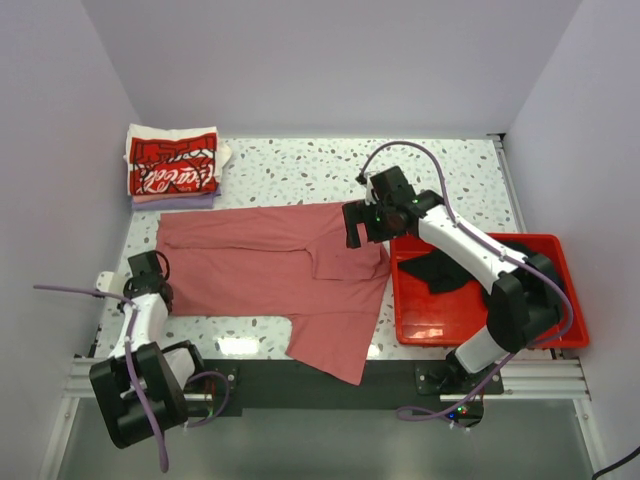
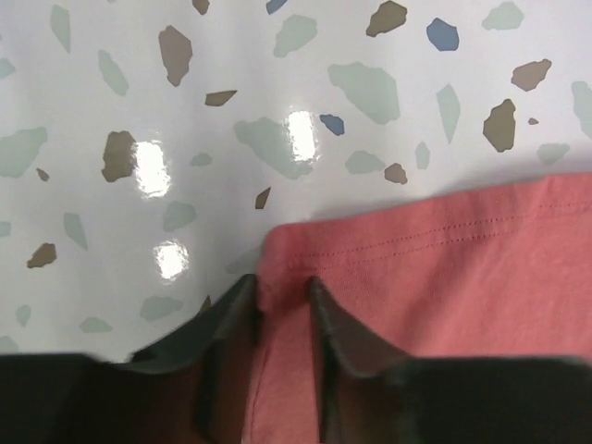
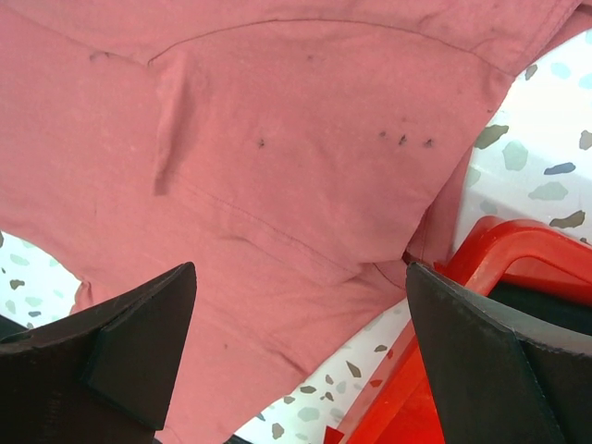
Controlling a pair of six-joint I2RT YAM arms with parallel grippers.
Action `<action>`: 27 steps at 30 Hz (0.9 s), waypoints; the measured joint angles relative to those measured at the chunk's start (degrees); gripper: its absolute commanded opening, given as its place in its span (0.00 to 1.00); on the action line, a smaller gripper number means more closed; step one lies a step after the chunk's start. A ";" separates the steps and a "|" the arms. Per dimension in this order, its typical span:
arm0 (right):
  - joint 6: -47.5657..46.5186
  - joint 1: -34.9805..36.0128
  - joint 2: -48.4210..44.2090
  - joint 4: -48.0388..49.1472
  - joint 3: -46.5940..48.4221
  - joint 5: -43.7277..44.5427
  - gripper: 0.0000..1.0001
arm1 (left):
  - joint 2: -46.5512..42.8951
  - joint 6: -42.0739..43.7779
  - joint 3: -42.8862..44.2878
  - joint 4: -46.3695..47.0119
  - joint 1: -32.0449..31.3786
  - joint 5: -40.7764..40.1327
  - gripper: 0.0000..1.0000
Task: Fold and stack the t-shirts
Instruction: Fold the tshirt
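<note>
The dusty-red t-shirt (image 1: 265,268) lies spread across the middle of the speckled desk (image 1: 300,165), its hem to the left. 1 sleeve (image 1: 335,340) reaches to the near edge of the desk. The shirt's right end touches the wall of the red bin (image 1: 560,300).

The left tool (image 1: 150,268) is down at the near left corner of the shirt. In the left wrist view its 2 fingers (image 2: 333,324) stand close together on either side of that hem corner (image 2: 277,254), with a narrow strip of cloth between them. Whether they already pinch the cloth I cannot tell.

The right tool (image 1: 365,225) hangs over the right part of the shirt, just beside the far left corner of the bin. Its fingers (image 3: 148,324) are wide apart, and nothing is between them but the shirt below (image 3: 277,166).

A black t-shirt (image 1: 440,272) lies crumpled in the left part of the bin, which sits at the right side of the desk.

At the far left corner a stack of folded t-shirts (image 1: 172,168) rests well apart from both tools. The top 1 is white with red Coca-Cola print.
</note>
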 measured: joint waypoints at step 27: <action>0.31 52.11 -0.94 -3.82 -11.61 11.87 0.96 | -3.98 1.68 0.13 -0.24 0.04 1.88 0.00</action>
